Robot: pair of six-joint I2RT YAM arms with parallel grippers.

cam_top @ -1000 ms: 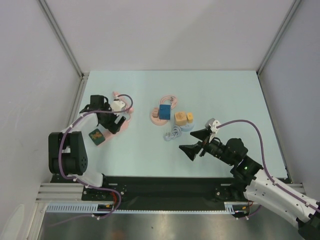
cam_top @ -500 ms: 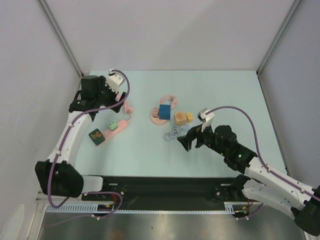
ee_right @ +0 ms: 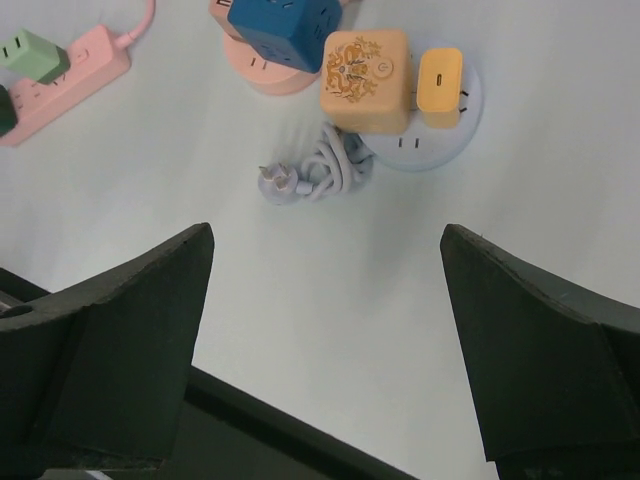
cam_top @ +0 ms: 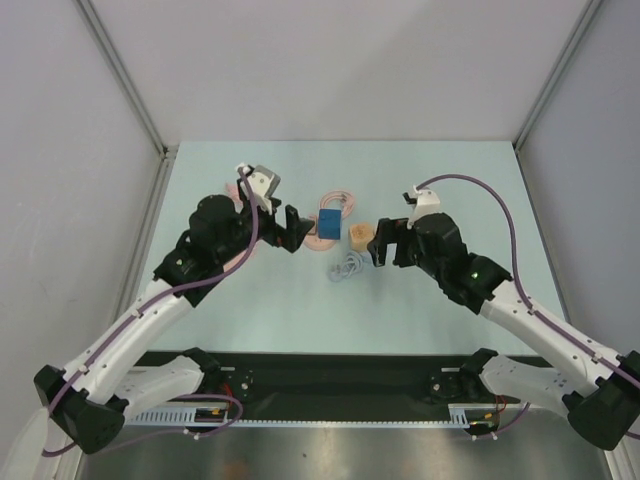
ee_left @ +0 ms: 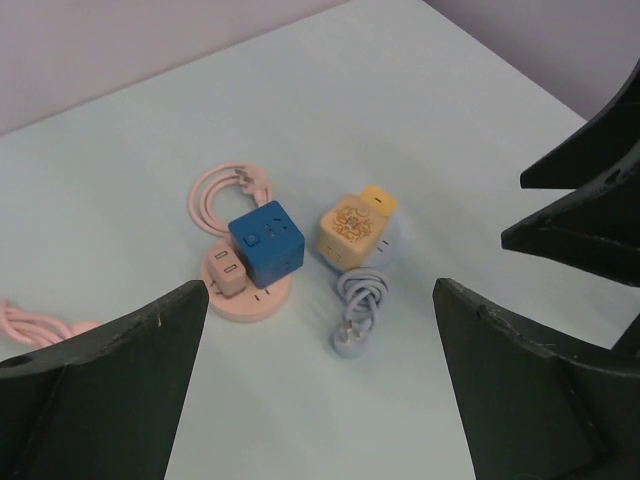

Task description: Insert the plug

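We see the lavender plug (ee_right: pixel 272 182) lying loose at upper centre, its cord (ee_right: pixel 330 165) coiled, touching the round lavender socket base (ee_right: pixel 447 140).

You have a blue cube (ee_left: pixel 266 243) on a pink round base (ee_left: pixel 250 303), at its 3 o'clock an orange cube (ee_left: pixel 349 231) with gold scrollwork, a yellow adapter (ee_right: pixel 439 80), a lavender-grey coiled cord (ee_left: pixel 357 305), and a green plug (ee_right: pixel 30 55) on a pink strip (ee_right: pixel 75 80).

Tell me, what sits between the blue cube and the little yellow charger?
The orange patterned cube sits between the blue cube and the yellow charger; the right wrist view shows it best.
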